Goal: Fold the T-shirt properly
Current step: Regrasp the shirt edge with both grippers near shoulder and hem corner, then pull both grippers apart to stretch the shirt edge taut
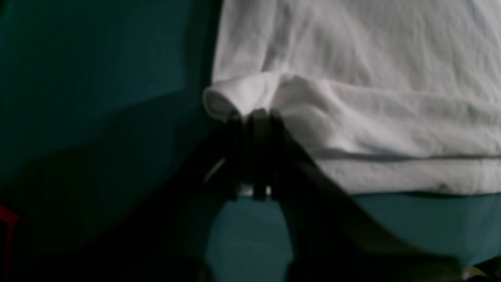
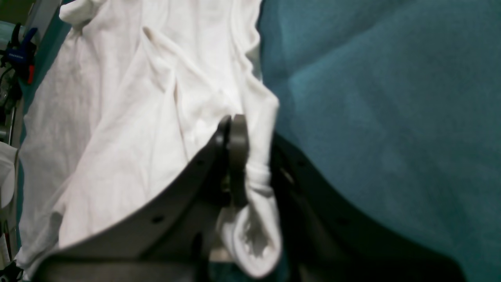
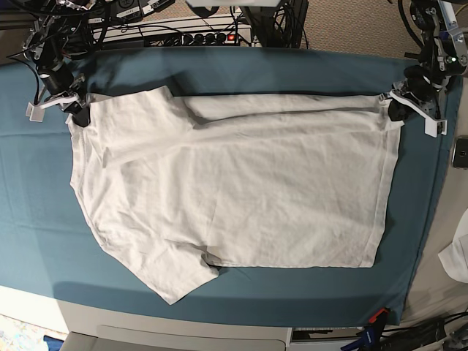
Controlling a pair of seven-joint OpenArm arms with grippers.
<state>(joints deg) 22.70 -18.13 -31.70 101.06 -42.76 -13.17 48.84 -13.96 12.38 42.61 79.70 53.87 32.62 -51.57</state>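
Observation:
The white T-shirt (image 3: 234, 183) lies spread and wrinkled on the teal table cover (image 3: 36, 190), one sleeve pointing toward the front edge. In the base view my left gripper (image 3: 395, 110) sits at the shirt's far right corner. The left wrist view shows that gripper (image 1: 254, 115) shut on a small rolled fold of the T-shirt (image 1: 372, 58) by the hem. My right gripper (image 3: 79, 113) is at the far left corner. Up close, the right gripper (image 2: 254, 156) is shut on a bunched strip of the T-shirt (image 2: 117, 117), white cloth hanging between its fingers.
Cables and a power strip (image 3: 205, 36) run behind the table's far edge. A small white cloth scrap (image 3: 457, 256) and a dark flat device (image 3: 461, 153) lie off the right edge. Clamps (image 3: 373, 322) grip the front right corner.

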